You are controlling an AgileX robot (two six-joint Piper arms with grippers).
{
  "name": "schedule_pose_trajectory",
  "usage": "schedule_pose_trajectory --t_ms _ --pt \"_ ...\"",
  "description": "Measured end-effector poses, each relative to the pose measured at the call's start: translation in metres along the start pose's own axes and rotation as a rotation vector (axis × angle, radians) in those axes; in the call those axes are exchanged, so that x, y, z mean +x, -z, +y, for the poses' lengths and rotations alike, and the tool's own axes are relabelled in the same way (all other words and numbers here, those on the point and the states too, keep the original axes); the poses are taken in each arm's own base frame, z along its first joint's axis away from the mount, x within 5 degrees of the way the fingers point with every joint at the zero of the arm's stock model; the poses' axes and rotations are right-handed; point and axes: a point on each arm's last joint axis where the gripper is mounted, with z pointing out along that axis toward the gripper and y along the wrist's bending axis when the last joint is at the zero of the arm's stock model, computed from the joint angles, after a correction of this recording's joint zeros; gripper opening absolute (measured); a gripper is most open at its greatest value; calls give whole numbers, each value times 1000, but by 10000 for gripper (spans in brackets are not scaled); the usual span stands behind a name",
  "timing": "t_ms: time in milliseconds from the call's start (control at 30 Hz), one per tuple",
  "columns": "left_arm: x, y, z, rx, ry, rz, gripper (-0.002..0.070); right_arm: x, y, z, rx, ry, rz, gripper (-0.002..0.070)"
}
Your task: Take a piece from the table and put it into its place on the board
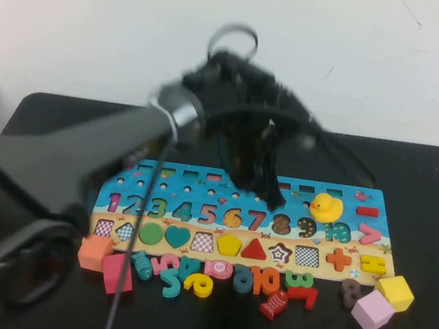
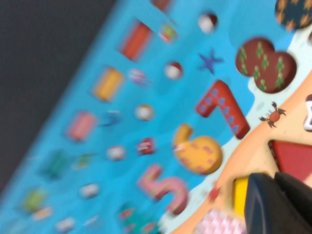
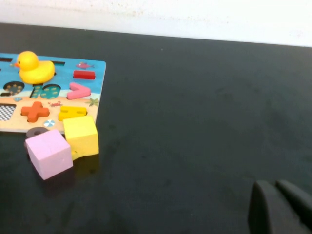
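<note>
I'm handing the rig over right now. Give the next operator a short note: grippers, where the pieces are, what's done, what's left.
Left gripper: shut, empty, raised over the board's number row.
Right gripper: fingertips together, raised over bare table, off to the board's right side, near the yellow cube and pink cube.
Yellow pentagon: already seated in its recess in the shape row, between a checkered recess and the red triangle.
Done: the placement looks complete.
Left: probably only pull the left arm back. Loose number pieces lie along the board's near edge.
</note>
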Motion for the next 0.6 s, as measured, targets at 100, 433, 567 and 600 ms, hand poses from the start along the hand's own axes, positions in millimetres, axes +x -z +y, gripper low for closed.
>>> schedule_pose_trajectory --t_ms 100,433,567,600 --pt "-3 62 6 -64 -37 -78 0 0 0 0 0 9 0 19" --pt "77 161 -23 -49 76 -297 0 0 0 0 0 11 0 19" --pt "127 180 -39 -44 142 -369 0 0 0 0 0 11 0 19" --pt "136 184 -42 -46 153 -385 0 0 0 0 0 11 0 19"
